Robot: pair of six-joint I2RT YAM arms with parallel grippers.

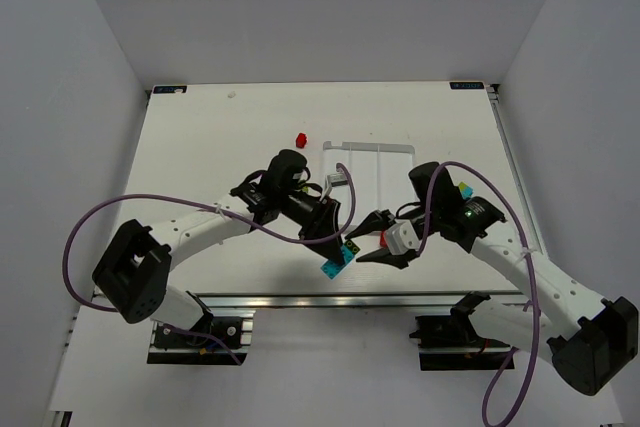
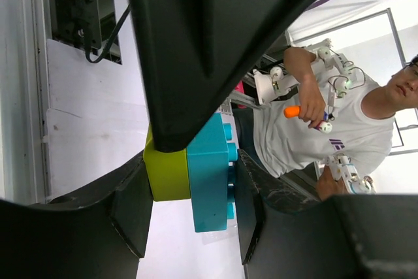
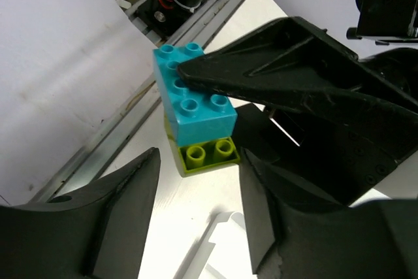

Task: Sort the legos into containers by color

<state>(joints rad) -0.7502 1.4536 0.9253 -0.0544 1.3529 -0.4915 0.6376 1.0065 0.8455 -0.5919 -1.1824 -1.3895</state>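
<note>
While two legos [image 3: 196, 122] join, one red lego [image 1: 301, 137].

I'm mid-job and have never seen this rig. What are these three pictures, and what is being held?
Two robot arms stand on a table, each ending in a two-finger gripper. The overhead picture looks down from behind them; the other two come from a camera on each wrist. On the table lie a white tray and a red brick, apart from it. The left gripper is shut on a cyan brick stuck to a lime brick. The right gripper is open, its fingers either side of the lime brick, not touching it.
</note>
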